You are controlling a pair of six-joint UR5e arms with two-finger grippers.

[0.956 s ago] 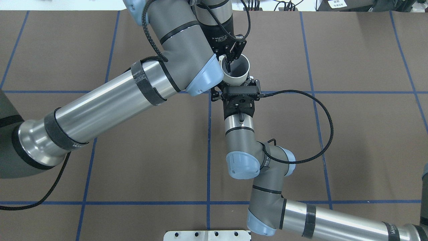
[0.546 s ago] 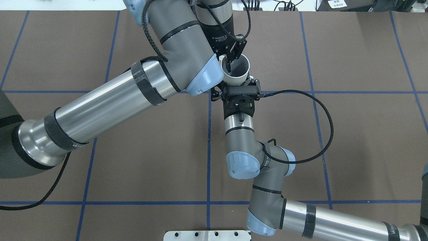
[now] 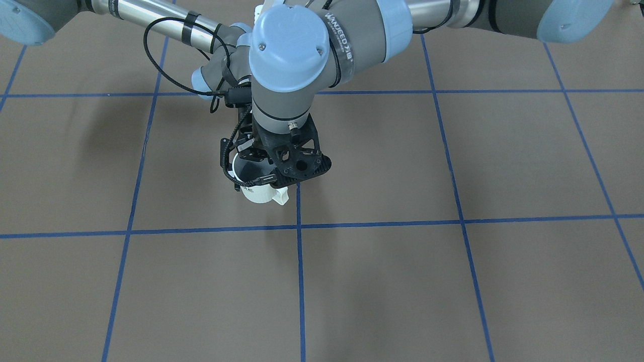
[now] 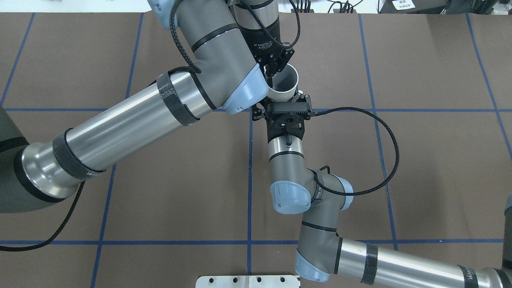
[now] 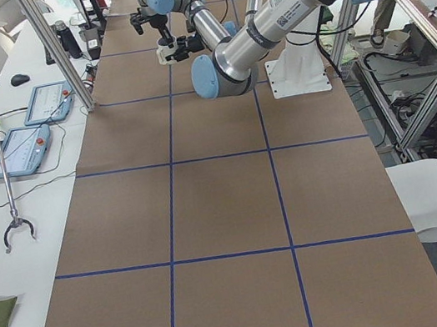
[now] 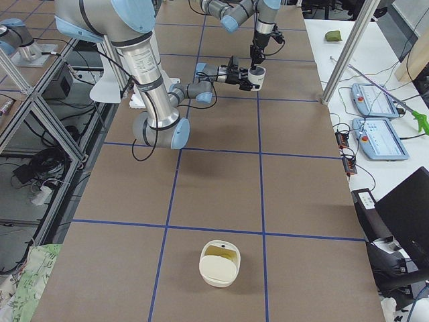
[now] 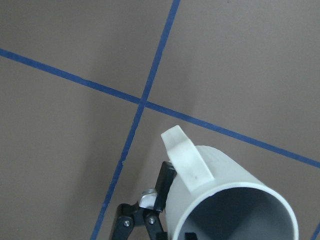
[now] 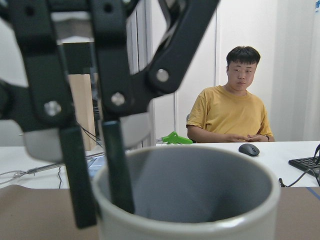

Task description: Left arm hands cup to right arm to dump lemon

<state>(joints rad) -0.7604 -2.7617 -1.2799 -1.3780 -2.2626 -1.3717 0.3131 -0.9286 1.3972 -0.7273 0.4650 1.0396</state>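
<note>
The off-white cup [image 4: 282, 95] hangs upright above the table's middle, its handle [image 3: 280, 195] turned away from the robot. My left gripper [image 4: 270, 82] comes down from above, closing on the rim with one finger inside and one outside, as the right wrist view [image 8: 97, 200] shows. My right gripper [image 3: 241, 173] reaches in level from the robot's side and is shut around the cup's body; one of its fingers [image 7: 162, 192] lies against the wall. The cup's grey inside [image 7: 240, 215] shows no lemon; the bottom is hidden.
Brown table mat with blue tape lines [image 4: 250, 176]. A white bowl [image 6: 218, 263] stands far off towards the table's right end. A metal plate [image 4: 248, 281] sits at the robot's edge. An operator [image 8: 242, 110] sits beyond the far side, by tablets [image 5: 32, 137].
The left gripper's fingers have shifted slightly at the cup's rim. The cup and the right arm have not moved.
</note>
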